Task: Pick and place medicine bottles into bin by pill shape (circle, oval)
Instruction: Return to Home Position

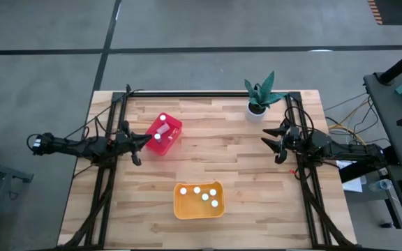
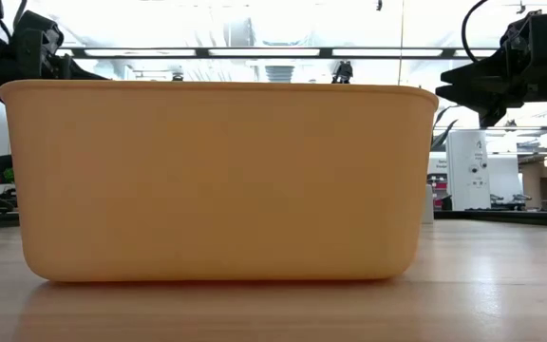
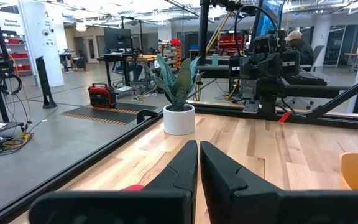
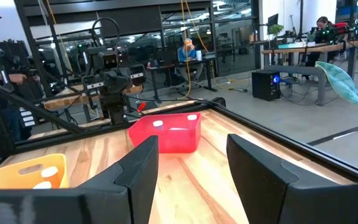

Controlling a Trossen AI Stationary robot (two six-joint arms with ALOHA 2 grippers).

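The red bin (image 1: 164,134) stands at the table's left-centre with white-capped medicine bottles (image 1: 160,130) in it. The yellow-orange bin (image 1: 198,200) stands near the front edge and holds several bottles (image 1: 206,196); it fills the low view (image 2: 216,180). My left gripper (image 1: 147,139) is shut and empty, raised by the red bin's left side (image 3: 132,186). My right gripper (image 1: 273,141) is open and empty, raised at the table's right, and faces the red bin (image 4: 166,132).
A white pot with a green plant (image 1: 259,97) stands at the far right, close to my right arm. Bare wood lies between the two bins and the right arm. Black frame rails (image 1: 208,93) run along the table's far and side edges. People sit beyond the table.
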